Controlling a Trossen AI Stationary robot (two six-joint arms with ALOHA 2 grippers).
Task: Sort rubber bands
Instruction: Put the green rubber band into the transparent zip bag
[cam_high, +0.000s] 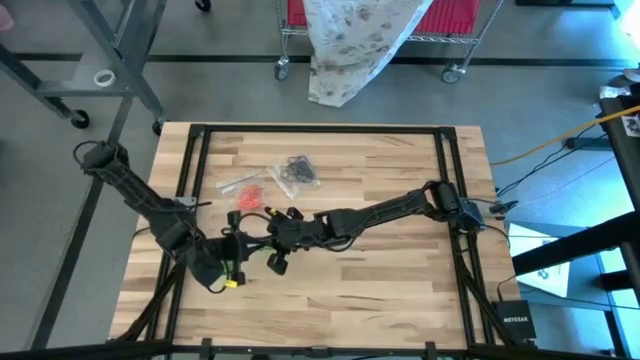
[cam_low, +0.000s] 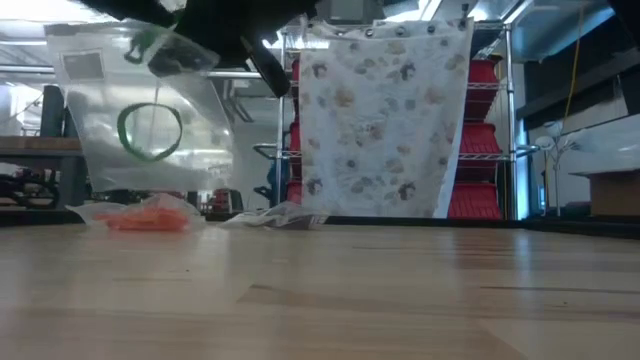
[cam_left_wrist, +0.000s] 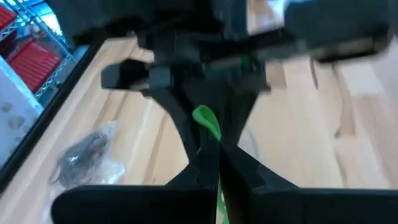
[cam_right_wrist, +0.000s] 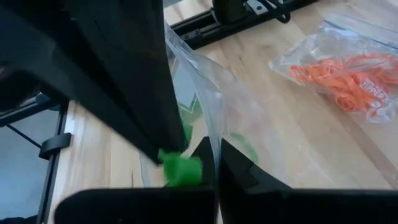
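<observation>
Above the table's middle, right hand pinching a clear bag, green band inside, left hand pinching another green band

On the table, the left gripper and right gripper meet just beside each other at about nine o'clock from the table's middle, the right one holding up a clear bag off the surface with a rubber band inside it, the left one holding another band. At eleven o'clock from the grippers lies a bag of rubber bands flat on the table, and a second bag of bands lies just beside it, at its two o'clock. Beyond the table's twelve o'clock edge hangs a cloth over a wire cart.
</observation>
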